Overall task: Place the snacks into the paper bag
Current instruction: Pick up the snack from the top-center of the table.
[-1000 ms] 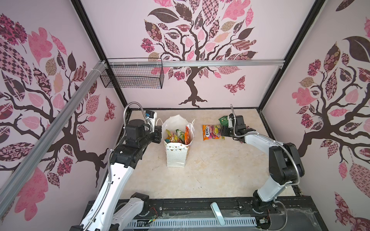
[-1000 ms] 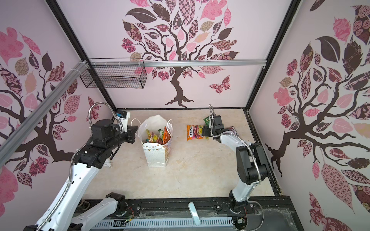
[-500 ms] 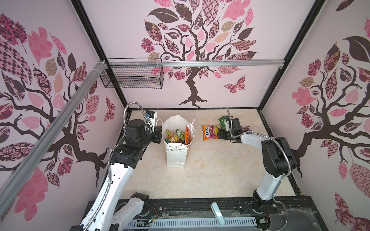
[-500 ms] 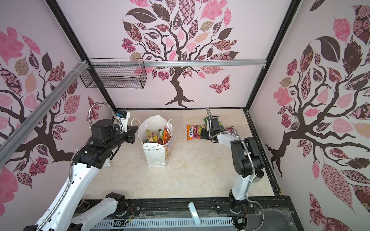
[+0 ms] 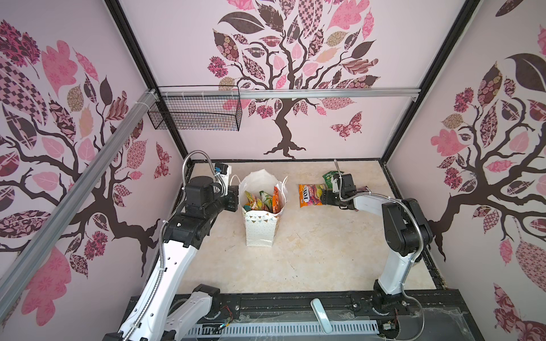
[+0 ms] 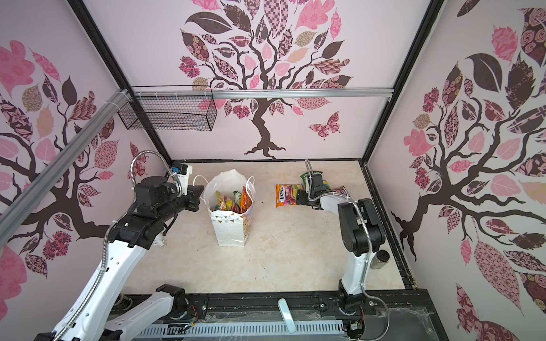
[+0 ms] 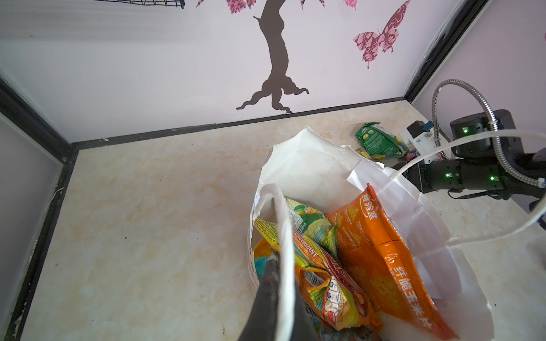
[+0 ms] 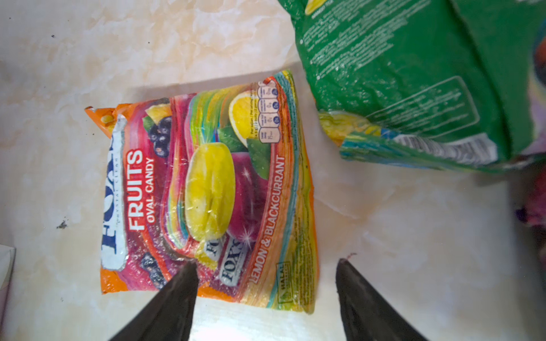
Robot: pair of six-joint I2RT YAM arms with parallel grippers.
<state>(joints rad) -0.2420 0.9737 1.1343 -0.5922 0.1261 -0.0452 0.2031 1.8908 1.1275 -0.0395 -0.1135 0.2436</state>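
Note:
The white dotted paper bag [image 5: 260,233] stands upright left of the middle, in both top views [image 6: 230,233]. My left gripper [image 7: 280,265] is shut on its left handle. Several snacks stand inside, among them a tall orange pouch [image 7: 372,265]. An orange FOX'S snack [image 8: 206,183] lies flat on the table right of the bag [image 5: 310,195]. My right gripper [image 8: 266,262] hangs open at its end, one finger [image 8: 177,295] over the pouch and the other over bare table. A green snack [image 8: 399,73] lies just behind it [image 5: 329,177].
A purple pouch [image 6: 339,190] shows partly behind the right wrist. A black wire mesh basket [image 5: 195,115] hangs on the back rail. A small jar [image 6: 379,259] stands by the right arm's base near the right wall.
My right gripper has moved left from beside the green snack to the orange FOX'S snack and opened slightly wider. The left arm and the bag have not moved.

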